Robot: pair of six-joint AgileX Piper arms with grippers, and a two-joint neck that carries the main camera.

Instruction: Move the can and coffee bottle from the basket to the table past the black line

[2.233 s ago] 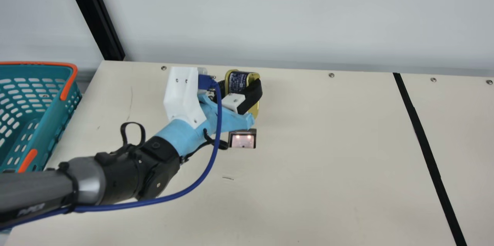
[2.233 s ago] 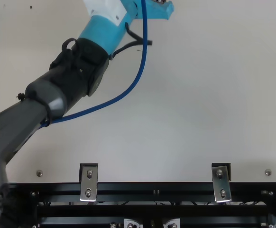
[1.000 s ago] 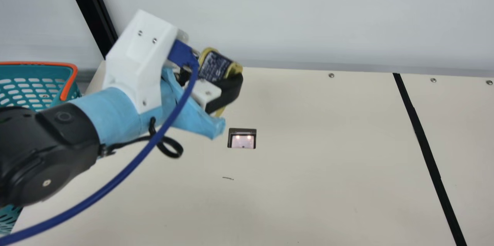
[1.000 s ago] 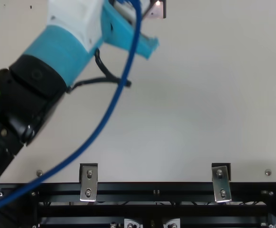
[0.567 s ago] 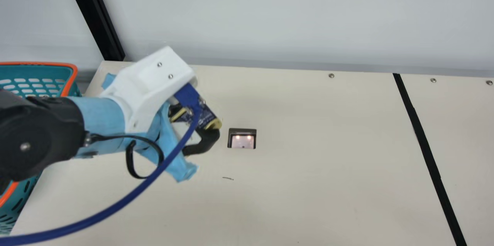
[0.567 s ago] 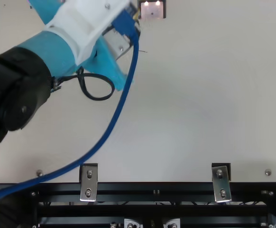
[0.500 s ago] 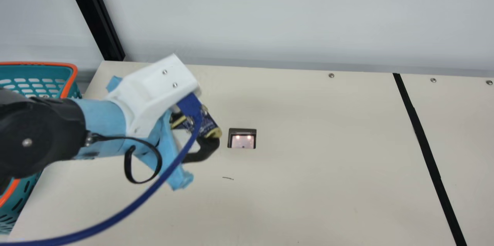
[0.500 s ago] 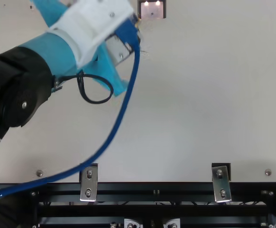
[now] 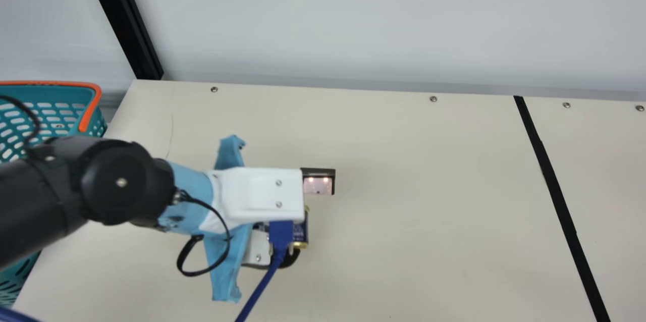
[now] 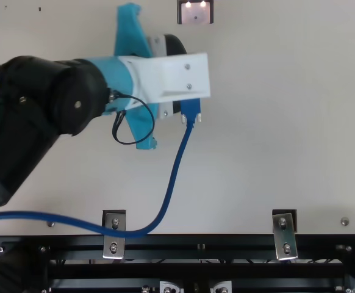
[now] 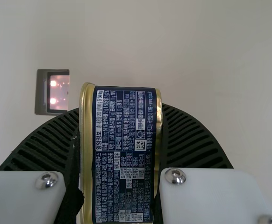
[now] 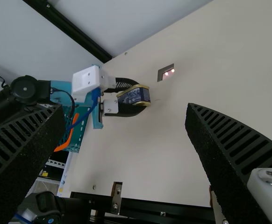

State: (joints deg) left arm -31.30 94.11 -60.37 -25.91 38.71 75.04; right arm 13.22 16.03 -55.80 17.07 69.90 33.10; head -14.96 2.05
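Left gripper (image 9: 290,260) has the can (image 11: 122,154), line not crossed

So the left one's got the can pinched between its ribbed fingers, over the table (image 9: 404,221), between the teal basket (image 9: 50,83) and the black line (image 9: 555,191), near that lit panel (image 9: 319,185). Right gripper (image 12: 125,108) is spread wide in its own wrist view, nothing between its fingers tbh

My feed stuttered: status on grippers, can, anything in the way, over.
Left gripper shut on navy-and-gold can, short of black line. Right gripper open. Blue cable loops off left wrist, possible snag.
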